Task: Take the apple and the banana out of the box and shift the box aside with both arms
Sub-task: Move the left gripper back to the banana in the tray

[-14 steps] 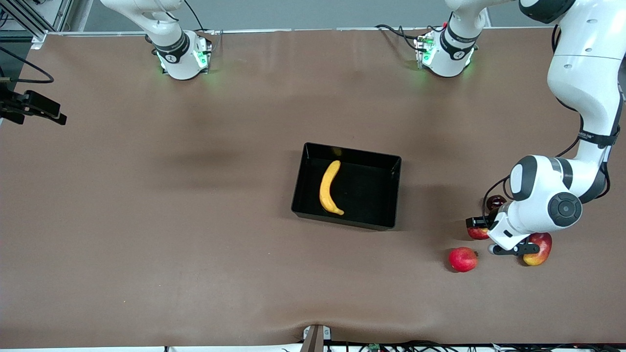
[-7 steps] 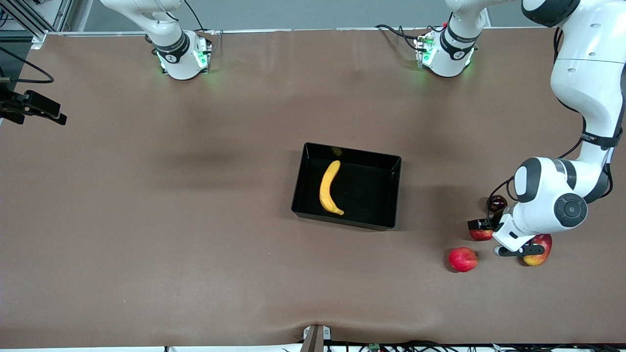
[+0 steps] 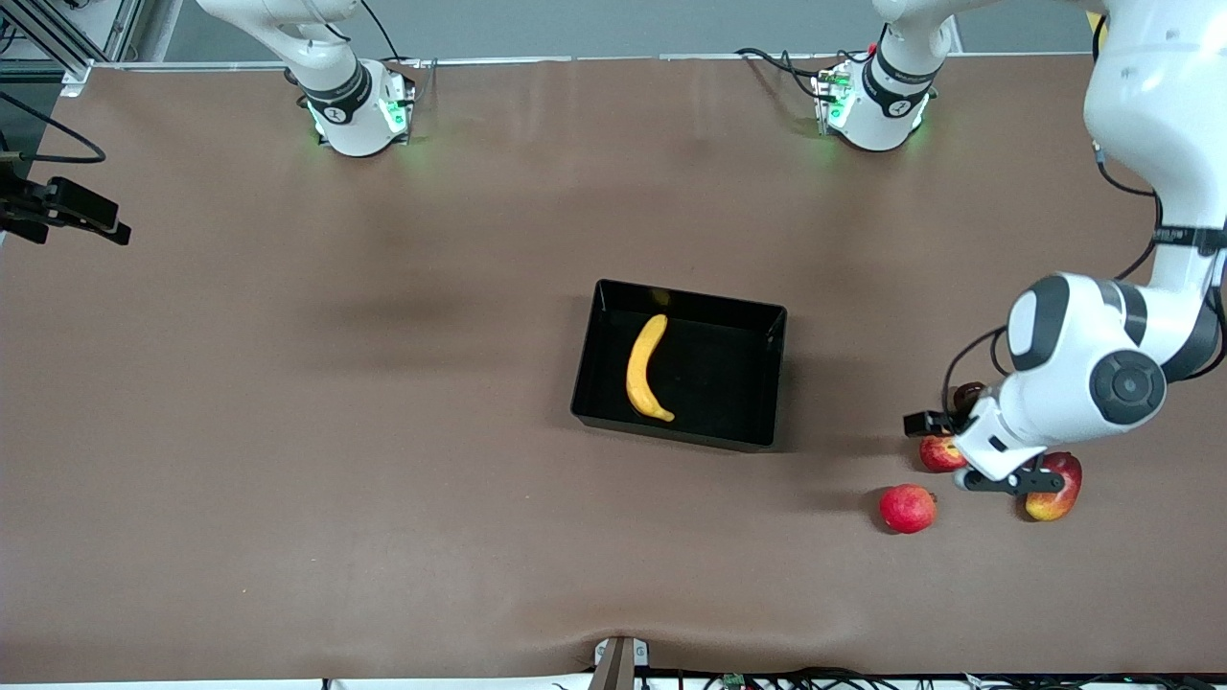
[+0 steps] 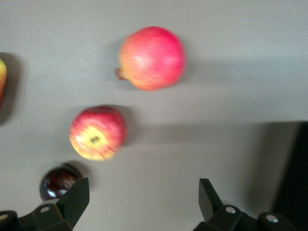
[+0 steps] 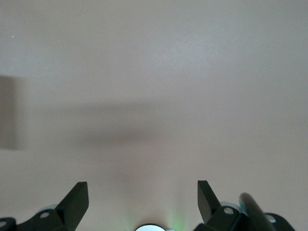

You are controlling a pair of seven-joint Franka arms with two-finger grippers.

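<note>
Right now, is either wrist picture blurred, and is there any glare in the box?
Left wrist view: soft and smeared, the apple and the pink-red fruit fuzzy-edged, each throwing a shadow on the table. Right wrist view: only bare table and a broad faint shadow. Front view: sharp; the glossy black box mirrors the banana faintly at its wall.

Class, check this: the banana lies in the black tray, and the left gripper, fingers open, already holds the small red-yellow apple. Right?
Not quite. The banana does lie in the black tray, and the left gripper is open, but it holds nothing: the left wrist view shows the apple lying on the table, clear of the fingers.
</note>
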